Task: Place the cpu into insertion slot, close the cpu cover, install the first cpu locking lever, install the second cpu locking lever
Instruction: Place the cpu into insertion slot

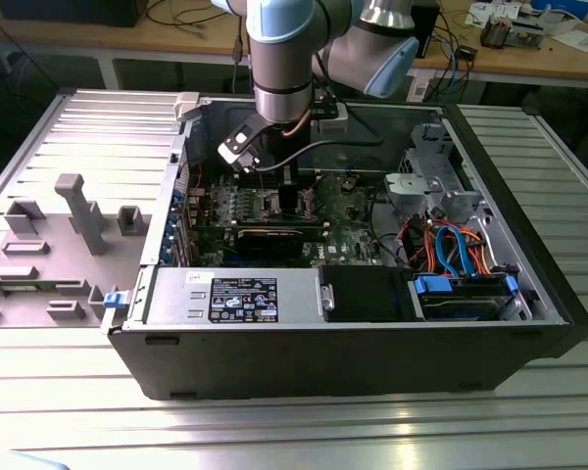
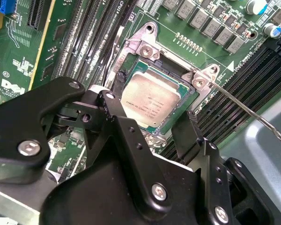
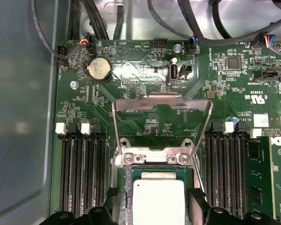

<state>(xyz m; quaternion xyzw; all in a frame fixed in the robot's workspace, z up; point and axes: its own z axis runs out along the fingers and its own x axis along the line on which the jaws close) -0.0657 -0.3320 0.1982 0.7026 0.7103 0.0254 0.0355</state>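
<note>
The cpu (image 3: 158,199), a flat silver-grey square, lies in the insertion slot (image 3: 152,158) on the green motherboard; the second wrist view shows the cpu (image 2: 150,101) inside the shiny slot rim (image 2: 147,47). The cpu cover (image 3: 161,99) is a thin metal frame, swung up and open behind the slot. My gripper (image 3: 153,202) is open, and its black fingers (image 3: 196,201) stand on either side of the chip with a gap to it. A thin locking lever (image 2: 253,117) sticks out from the slot, unlatched. In the exterior view my gripper (image 1: 286,188) hangs low inside the computer case.
Long black memory slots (image 3: 79,164) flank the socket on both sides. Cables (image 3: 187,23) and a coin cell (image 3: 99,69) lie beyond the cover. The case holds a labelled power supply (image 1: 240,299) and a drive cage with coloured wires (image 1: 451,245). A grey fixture plate (image 1: 69,225) sits at the exterior view's left.
</note>
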